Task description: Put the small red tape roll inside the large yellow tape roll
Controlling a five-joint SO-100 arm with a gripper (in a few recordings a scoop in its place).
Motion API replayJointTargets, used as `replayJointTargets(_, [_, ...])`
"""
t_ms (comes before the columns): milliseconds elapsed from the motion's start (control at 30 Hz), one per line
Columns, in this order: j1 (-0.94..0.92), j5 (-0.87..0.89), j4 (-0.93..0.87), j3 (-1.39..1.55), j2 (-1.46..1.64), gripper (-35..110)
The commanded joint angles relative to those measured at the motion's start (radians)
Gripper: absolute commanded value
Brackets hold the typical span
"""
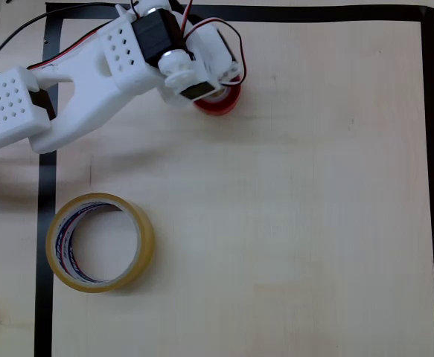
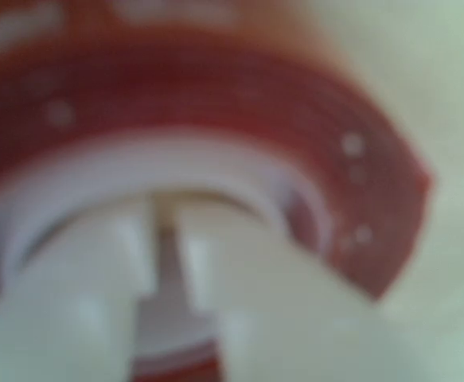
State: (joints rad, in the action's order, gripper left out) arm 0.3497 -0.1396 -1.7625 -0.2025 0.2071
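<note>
At table's top edge, gripper (image 1: 215,95) over small red tape roll (image 1: 220,103), holding nothing; wrist view shows its white core (image 2: 136,171).

No legible text, brand, number or sign found. The large yellow tape roll (image 1: 100,242), at about 8 o'clock in the overhead view, carries blue and red print on its white inner core; the characters are too small to read. The wrist view is blurred.
</note>
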Motion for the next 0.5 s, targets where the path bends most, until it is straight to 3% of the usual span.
replayJointTargets(0, [-0.008, 0.011, -0.044, -0.038, 0.163, 0])
replayJointTargets(167, [0.008, 0.011, -0.048, -0.002, 0.233, 0])
replayJointTargets(467, [-0.015, 0.046, -0.046, 0.348, 0.575, 0])
